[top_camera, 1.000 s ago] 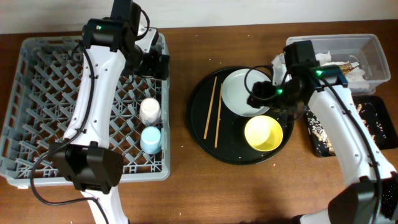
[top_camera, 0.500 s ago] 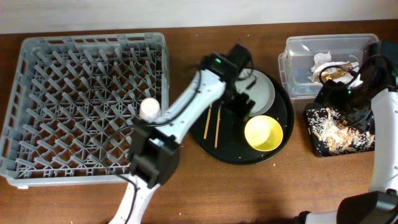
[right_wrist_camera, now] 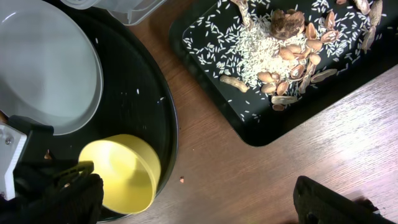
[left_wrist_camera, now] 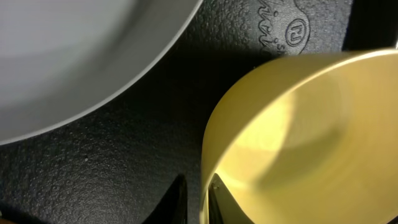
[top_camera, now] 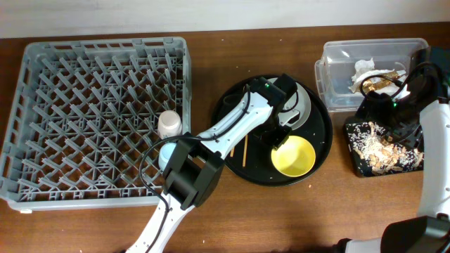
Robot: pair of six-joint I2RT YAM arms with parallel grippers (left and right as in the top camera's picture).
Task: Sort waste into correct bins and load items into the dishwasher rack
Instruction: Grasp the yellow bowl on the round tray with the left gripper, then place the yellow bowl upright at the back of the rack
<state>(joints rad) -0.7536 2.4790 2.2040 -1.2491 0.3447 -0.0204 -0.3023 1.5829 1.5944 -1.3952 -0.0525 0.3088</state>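
Observation:
The yellow bowl (top_camera: 295,157) sits at the front right of the round black tray (top_camera: 235,165). My left gripper (top_camera: 280,134) is shut on the bowl's rim (left_wrist_camera: 208,155), one finger inside and one outside. The grey-green plate (top_camera: 301,105) lies just behind it, and the chopsticks (top_camera: 245,150) are partly under my left arm. In the grey rack (top_camera: 84,98) a white cup (top_camera: 169,124) and a blue cup (top_camera: 164,152) stand at the right edge. My right gripper (top_camera: 388,116) hangs open over the flat black tray (top_camera: 383,149), which holds food scraps (right_wrist_camera: 283,53).
The clear tub (top_camera: 373,53) at the back right holds white napkins (top_camera: 362,69) and a gold wrapper (top_camera: 380,82). Bare wooden table (right_wrist_camera: 249,168) separates the round tray from the flat black tray. My left arm stretches across the round tray's left half.
My left arm swung from the rack to the round tray and shut on the yellow bowl's rim, and the bowl shifted slightly. My right arm withdrew from the plate to the bins and opened.

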